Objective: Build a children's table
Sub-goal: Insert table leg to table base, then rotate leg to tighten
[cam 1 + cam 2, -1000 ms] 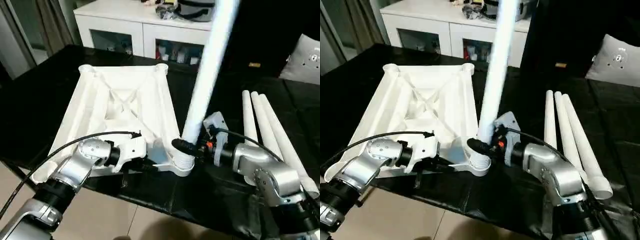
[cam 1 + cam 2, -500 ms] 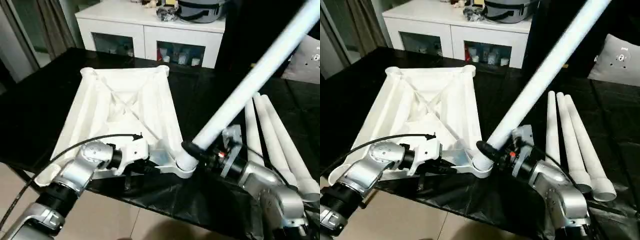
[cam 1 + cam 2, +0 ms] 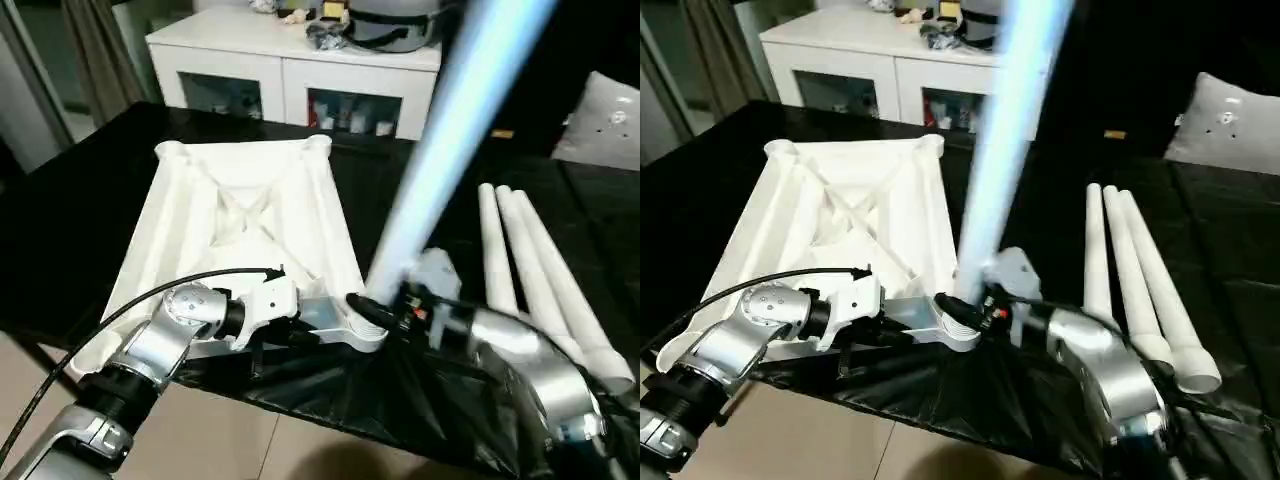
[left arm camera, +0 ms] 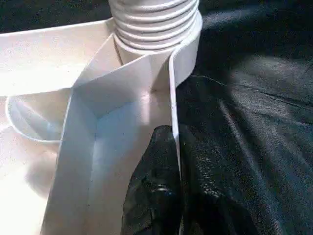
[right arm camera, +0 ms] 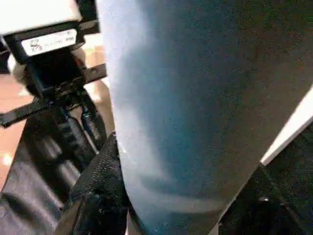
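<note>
One leg (image 3: 455, 140) is in hand: the right gripper (image 3: 385, 305) has its fingers about half open around the leg's lower end, just above the ribbed collar seated in the near corner socket (image 3: 365, 330) of the top (image 3: 250, 215). The top lies underside up on the black-covered table (image 3: 80, 190), its near edge at the table's front edge. The left gripper (image 3: 300, 335) has its fingers nearly shut, pinching the thin wall of the top beside that socket; in the left wrist view one black finger (image 4: 156, 191) lies along the inner face of that wall.

To do this step well, I judge the leg should be brought true to the socket's axis before turning it further; it leans a little toward the robot's right, and a tilted thread would likely bind or cross. The left grip should hold the top steady against the twist, as its hold on the thin wall is small and the top could slide on the cloth.

Three spare legs (image 3: 535, 270) lie side by side to the right, near the right forearm, so a wide elbow swing could roll them. The working socket sits at the front edge with floor below. The leg's raised end reaches up toward the cabinet (image 3: 300, 70) behind.
</note>
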`<state>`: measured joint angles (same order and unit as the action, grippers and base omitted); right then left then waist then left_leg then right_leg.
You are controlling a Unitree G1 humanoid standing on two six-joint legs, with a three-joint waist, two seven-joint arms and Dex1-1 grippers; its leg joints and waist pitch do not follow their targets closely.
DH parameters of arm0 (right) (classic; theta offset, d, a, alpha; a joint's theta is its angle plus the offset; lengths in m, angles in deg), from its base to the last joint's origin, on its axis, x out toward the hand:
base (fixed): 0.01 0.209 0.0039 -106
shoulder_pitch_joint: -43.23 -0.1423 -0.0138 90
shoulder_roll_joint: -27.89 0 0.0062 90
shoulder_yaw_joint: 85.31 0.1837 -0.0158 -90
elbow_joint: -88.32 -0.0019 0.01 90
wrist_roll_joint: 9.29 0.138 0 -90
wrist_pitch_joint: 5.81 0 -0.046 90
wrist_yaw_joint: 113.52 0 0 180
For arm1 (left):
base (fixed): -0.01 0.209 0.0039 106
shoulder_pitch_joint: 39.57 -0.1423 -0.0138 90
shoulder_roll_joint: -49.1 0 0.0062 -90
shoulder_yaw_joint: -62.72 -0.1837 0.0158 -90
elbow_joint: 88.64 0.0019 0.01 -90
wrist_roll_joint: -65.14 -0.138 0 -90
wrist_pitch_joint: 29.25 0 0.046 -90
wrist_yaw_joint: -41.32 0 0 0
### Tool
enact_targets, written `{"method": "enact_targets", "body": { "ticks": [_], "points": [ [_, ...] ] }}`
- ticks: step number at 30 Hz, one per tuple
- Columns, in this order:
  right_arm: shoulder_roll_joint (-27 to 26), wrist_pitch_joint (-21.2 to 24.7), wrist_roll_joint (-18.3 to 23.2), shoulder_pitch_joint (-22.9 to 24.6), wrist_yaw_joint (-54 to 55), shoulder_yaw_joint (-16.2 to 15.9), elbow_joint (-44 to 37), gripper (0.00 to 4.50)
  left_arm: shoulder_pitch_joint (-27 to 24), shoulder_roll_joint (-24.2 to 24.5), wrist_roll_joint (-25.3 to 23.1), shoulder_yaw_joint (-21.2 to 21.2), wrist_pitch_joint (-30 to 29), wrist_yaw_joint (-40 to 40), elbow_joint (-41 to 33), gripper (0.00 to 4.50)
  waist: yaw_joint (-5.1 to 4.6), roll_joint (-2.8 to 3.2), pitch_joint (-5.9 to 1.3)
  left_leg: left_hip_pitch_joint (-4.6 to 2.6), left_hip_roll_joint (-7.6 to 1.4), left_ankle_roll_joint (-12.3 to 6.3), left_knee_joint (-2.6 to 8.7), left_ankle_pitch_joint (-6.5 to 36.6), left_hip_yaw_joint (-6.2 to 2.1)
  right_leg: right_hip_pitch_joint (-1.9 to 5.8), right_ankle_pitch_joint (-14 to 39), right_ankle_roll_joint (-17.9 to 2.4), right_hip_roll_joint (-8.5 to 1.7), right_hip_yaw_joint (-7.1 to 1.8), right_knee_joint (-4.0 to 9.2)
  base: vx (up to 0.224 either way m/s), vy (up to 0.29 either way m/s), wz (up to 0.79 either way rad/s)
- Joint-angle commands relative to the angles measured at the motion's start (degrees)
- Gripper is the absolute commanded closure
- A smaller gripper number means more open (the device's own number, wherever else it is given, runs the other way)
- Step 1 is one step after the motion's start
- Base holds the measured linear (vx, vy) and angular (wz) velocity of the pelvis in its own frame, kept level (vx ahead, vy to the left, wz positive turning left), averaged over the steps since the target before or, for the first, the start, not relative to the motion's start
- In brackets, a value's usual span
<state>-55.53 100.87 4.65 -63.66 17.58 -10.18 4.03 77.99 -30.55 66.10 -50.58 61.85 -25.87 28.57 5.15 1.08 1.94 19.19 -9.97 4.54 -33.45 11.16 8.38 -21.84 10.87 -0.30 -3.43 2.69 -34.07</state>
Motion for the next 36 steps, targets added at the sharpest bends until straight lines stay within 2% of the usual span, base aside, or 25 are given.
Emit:
{"method": "enact_targets", "body": {
  "ticks": [1,4,8,9,13,18,21,22,23,24,27,28,29,30,31,32,33,34,35,36],
  "points": [
    [1.3,6.5,-2.5,1.4,-2.6,-4.4,7.5,2.61,2.3,0.5,-0.5,0.2,1.9,-1.5,0.2,4.50,-0.20,0.12,-1.65,-0.10,-2.65,0.35,5.33,25.5,-1.29,0.68,33.9,-4.6,-4.87,-2.38,6.10,0.000,0.000,0.00],
    [1.8,7.4,-2.3,-0.6,-4.6,-5.5,8.6,2.61,3.6,0.6,-0.8,0.2,2.4,-2.0,1.6,4.50,-0.22,0.04,-1.73,-0.15,-2.66,0.49,5.33,25.5,-1.12,0.73,31.2,-5.9,-4.75,-2.49,5.81,0.000,0.000,0.00],
    [2.5,7.9,-2.4,-1.6,-6.7,-6.5,8.5,2.61,5.0,0.4,-1.1,0.3,2.6,-2.2,3.1,4.50,0.01,-0.44,-1.86,-0.11,-2.69,0.28,5.29,23.6,-0.87,0.96,29.9,-6.5,-4.91,-2.71,5.64,0.000,0.000,0.00],
    [2.4,8.1,-2.3,-1.7,-6.9,-6.2,8.4,2.61,5.2,0.4,-1.4,0.4,2.5,-1.9,3.4,4.50,0.17,-0.23,-1.93,-0.01,-2.77,0.20,5.32,22.4,-0.85,1.07,29.0,-6.7,-5.01,-2.78,5.50,0.000,0.000,0.00],
    [2.0,8.7,-1.7,-1.4,-7.2,-5.3,7.7,2.61,5.4,0.2,-1.9,0.7,2.2,-0.9,3.8,4.50,0.27,-0.30,-1.93,0.01,-2.82,0.08,5.32,21.1,-0.67,1.12,28.0,-7.2,-4.91,-2.80,5.44,0.000,0.000,0.00],
    [1.5,9.4,-1.3,0.1,-6.4,-4.8,6.3,2.61,5.2,-0.2,-2.1,1.2,1.6,0.1,4.9,4.50,0.43,-0.56,-1.79,-0.03,-2.86,0.14,5.45,21.9,-0.74,0.98,30.8,-6.2,-4.99,-2.79,5.72,0.000,0.000,0.00],
    [0.8,9.2,-1.9,0.6,-4.5,-4.3,6.5,2.61,4.7,-0.4,-1.8,1.6,0.2,0.8,4.1,4.50,0.48,-0.50,-1.67,-0.13,-2.84,0.49,5.58,23.2,-0.87,0.72,33.1,-5.3,-5.06,-2.74,6.00,0.000,0.000,0.00],
    [-0.3,10.2,-1.9,1.0,-1.7,-3.2,5.9,2.61,3.6,-1.0,-0.7,2.4,-2.2,1.7,2.4,4.50,0.37,-0.65,-1.57,-0.22,-2.78,0.61,5.57,24.3,-0.95,0.60,35.0,-4.7,-5.08,-2.65,6.22,0.000,0.000,0.00],
    [-2.6,12.5,-2.3,1.7,4.2,-1.4,4.5,2.61,1.1,-2.1,0.4,3.4,-6.1,4.0,-1.5,4.50,0.35,-0.63,-1.55,-0.30,-2.85,0.87,5.66,24.5,-1.00,0.56,35.5,-4.5,-5.09,-2.70,6.19,0.000,0.000,0.00],
    [-3.3,13.3,-2.4,1.9,6.0,-0.9,4.1,2.61,0.3,-2.5,0.6,3.6,-7.3,4.7,-2.7,4.50,0.27,-0.57,-1.46,-0.15,-2.86,1.49,5.74,24.7,-1.11,0.40,35.7,-4.7,-5.14,-2.67,6.16,0.000,0.000,0.00],
    [-6.8,16.4,-3.6,1.6,13.4,1.2,3.9,2.61,-1.8,-4.7,0.1,3.8,-11.4,8.8,-6.2,4.50,-0.67,-0.68,-1.34,-0.45,-2.46,2.11,5.59,27.5,-1.45,-0.04,41.2,-2.3,-5.04,-2.17,6.81,0.000,0.000,0.00],
    [-8.1,17.3,-4.0,1.4,16.0,2.0,4.1,2.61,-2.4,-5.6,-0.2,3.8,-12.8,10.4,-7.3,4.50,-0.67,-0.68,-1.34,-0.45,-2.46,2.11,5.59,27.5,-1.45,-0.04,41.2,-2.3,-5.04,-2.17,6.81,0.000,0.000,0.00],
    [-10.6,18.4,-5.0,0.6,20.9,3.5,5.1,2.61,-3.2,-7.9,-0.7,3.8,-15.4,13.7,-9.1,4.50,-1.43,-0.89,-1.31,-0.10,-2.36,2.23,5.83,28.0,-1.69,0.11,41.7,-1.7,-4.94,-1.80,7.02,0.000,0.000,0.00],
    [-12.4,18.6,-5.6,-0.3,24.3,4.4,6.4,2.61,-3.6,-10.4,-1.3,3.6,-17.1,16.7,-10.3,4.50,-1.90,-0.81,-1.20,-0.37,-2.26,2.42,5.67,28.9,-1.70,-0.13,42.1,-1.3,-4.85,-1.48,7.43,0.000,0.000,0.00],
    [-14.3,18.7,-6.4,-1.3,27.8,5.3,8.0,2.61,-4.0,-13.4,-2.1,3.3,-19.4,20.0,-11.9,4.50,-2.44,-0.69,-1.19,-0.95,-2.10,2.14,5.42,30.0,-1.73,-0.35,42.2,-1.2,-4.76,-1.05,7.90,0.000,0.000,0.00],
    [-15.1,18.7,-6.7,-1.9,29.4,5.7,8.9,2.61,-4.1,-14.9,-2.4,3.2,-20.4,21.5,-12.6,4.50,-2.71,-0.89,-1.16,-0.94,-2.07,1.98,5.42,30.4,-1.69,-0.38,42.1,-1.1,-4.68,-0.82,8.09,0.000,0.000,0.00],
    [-15.9,18.6,-7.0,-2.5,31.0,6.1,10.0,2.61,-4.1,-17.0,-2.7,3.0,-21.7,23.4,-13.4,4.50,-2.91,-0.67,-1.25,-1.04,-1.99,1.56,5.35,30.8,-1.76,-0.17,41.6,-0.8,-4.81,-0.43,8.37,0.000,0.000,0.00],
    [-16.9,18.5,-7.5,-3.3,33.0,6.5,11.5,2.61,-3.9,-20.3,-3.1,2.7,-23.3,26.3,-14.0,4.50,-3.44,-0.93,-1.20,-0.54,-2.14,1.06,5.69,30.8,-1.83,0.36,39.5,-1.0,-4.71,0.03,8.30,0.000,0.000,0.00],
    [-17.2,18.5,-7.6,-3.6,33.7,6.6,11.9,2.62,-3.7,-21.5,-3.4,2.4,-23.4,27.5,-13.9,4.50,-3.44,-0.92,-1.13,-0.61,-2.14,0.96,5.74,31.4,-1.87,0.38,39.4,-0.7,-4.65,0.29,8.54,0.000,0.000,0.00],
    [-17.3,18.5,-7.7,-3.7,33.9,6.7,12.1,2.62,-3.5,-22.0,-3.7,2.2,-23.4,28.0,-13.7,4.50,-3.45,-1.18,-1.28,-0.85,-1.92,0.52,5.55,31.3,-1.66,0.13,39.3,-0.2,-4.87,0.40,8.77,0.000,0.000,0.00]
  ]
}}
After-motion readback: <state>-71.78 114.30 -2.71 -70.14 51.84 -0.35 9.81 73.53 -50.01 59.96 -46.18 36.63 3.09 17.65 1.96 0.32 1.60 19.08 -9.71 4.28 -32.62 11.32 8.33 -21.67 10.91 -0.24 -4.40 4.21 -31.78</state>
